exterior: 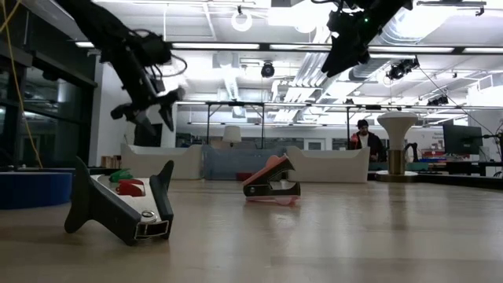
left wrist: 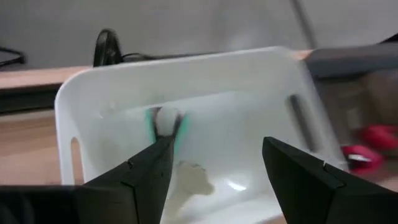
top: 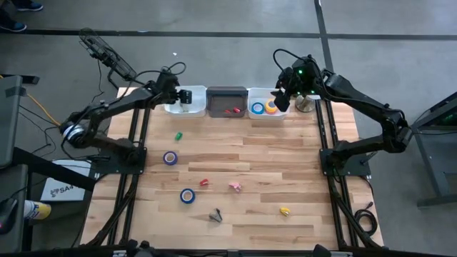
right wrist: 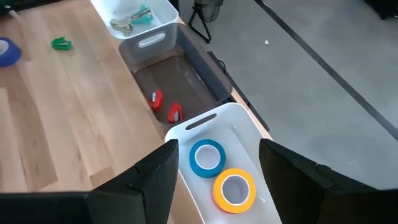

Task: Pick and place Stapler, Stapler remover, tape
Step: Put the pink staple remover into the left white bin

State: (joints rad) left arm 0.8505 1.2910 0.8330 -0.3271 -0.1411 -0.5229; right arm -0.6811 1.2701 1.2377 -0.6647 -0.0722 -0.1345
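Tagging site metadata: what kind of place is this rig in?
Likely an open industrial lab or workshop: exposed ceiling ducts and strip lights, a bare concrete floor with taped lines, a person at benches behind the wooden table.

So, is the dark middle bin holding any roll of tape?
No, the dark middle bin holds only two small red pieces.

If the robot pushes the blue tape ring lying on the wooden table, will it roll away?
Probably not: the blue tape ring lies flat on the wooden table, so it should slide. It looks small and likely light. Tipped onto its edge, it might roll.
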